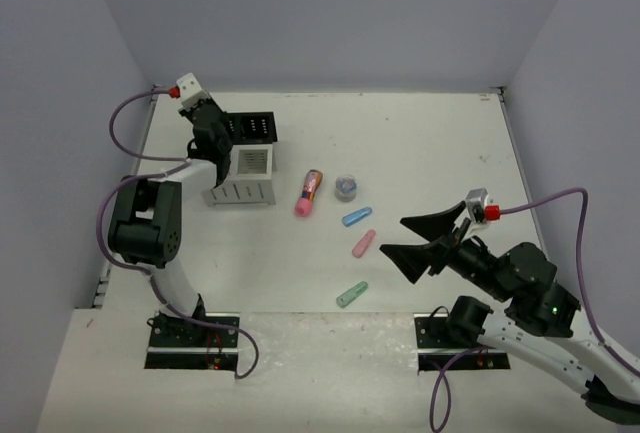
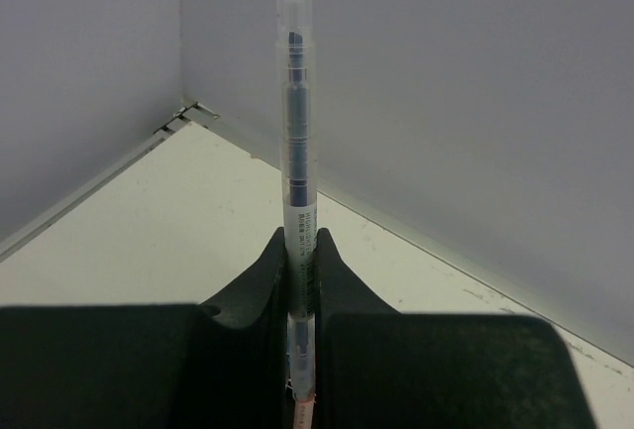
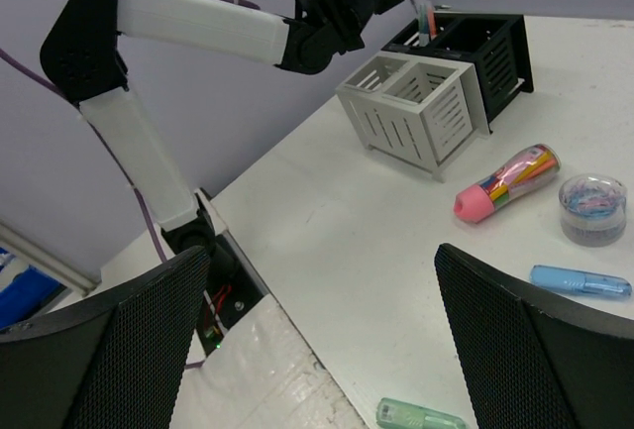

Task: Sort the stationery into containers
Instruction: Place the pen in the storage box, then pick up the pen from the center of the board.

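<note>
My left gripper (image 2: 300,251) is shut on a clear-capped dark blue pen (image 2: 296,152) that stands upright between its jaws. In the top view that gripper (image 1: 210,133) hangs at the left end of the black slotted rack (image 1: 256,127), which is joined to the white slatted box (image 1: 245,179). On the table lie a pink patterned tube (image 1: 308,193), a round grey-blue roll (image 1: 347,188), and blue (image 1: 357,216), pink (image 1: 363,244) and green (image 1: 351,295) capsules. My right gripper (image 1: 425,238) is open and holds nothing, right of the pink capsule.
The right wrist view shows the rack (image 3: 490,48), the white box (image 3: 416,112), the tube (image 3: 507,183), the roll (image 3: 592,208), the blue capsule (image 3: 580,281) and the green capsule (image 3: 418,416). Grey walls close the table's back and sides. The left arm's base (image 1: 190,338) stands near.
</note>
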